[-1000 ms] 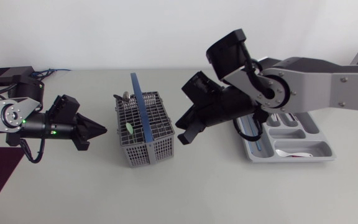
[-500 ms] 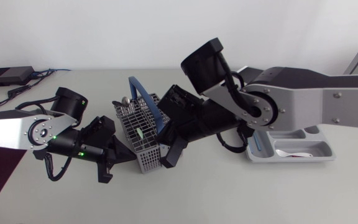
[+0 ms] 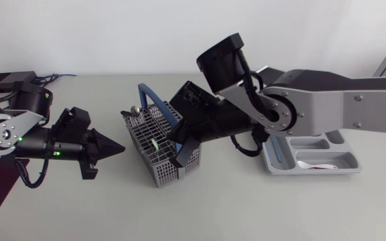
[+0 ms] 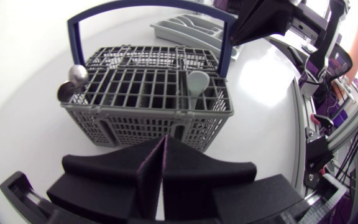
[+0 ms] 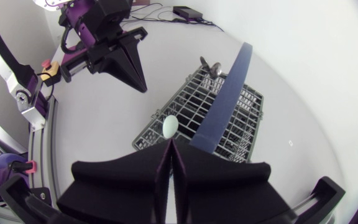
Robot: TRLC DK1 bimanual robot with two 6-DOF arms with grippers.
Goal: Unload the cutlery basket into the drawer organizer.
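Basket (image 3: 154, 144) sat on the bench (image 3: 246, 207); my right arm (image 3: 327, 100) leaned over it, right fingers (image 3: 181, 152) pressed together, empty; left fingers (image 3: 104, 145) likewise, pointing at it.

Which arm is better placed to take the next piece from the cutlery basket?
Probably the right. The right gripper hangs over the basket, near the pale utensil, and the organizer lies on its side. The left gripper is beside the basket, aimed at its wall.

A small black box (image 3: 9, 81) sits at the table's (image 3: 246, 207) far left corner, with cables (image 3: 53, 76) trailing along the back edge.
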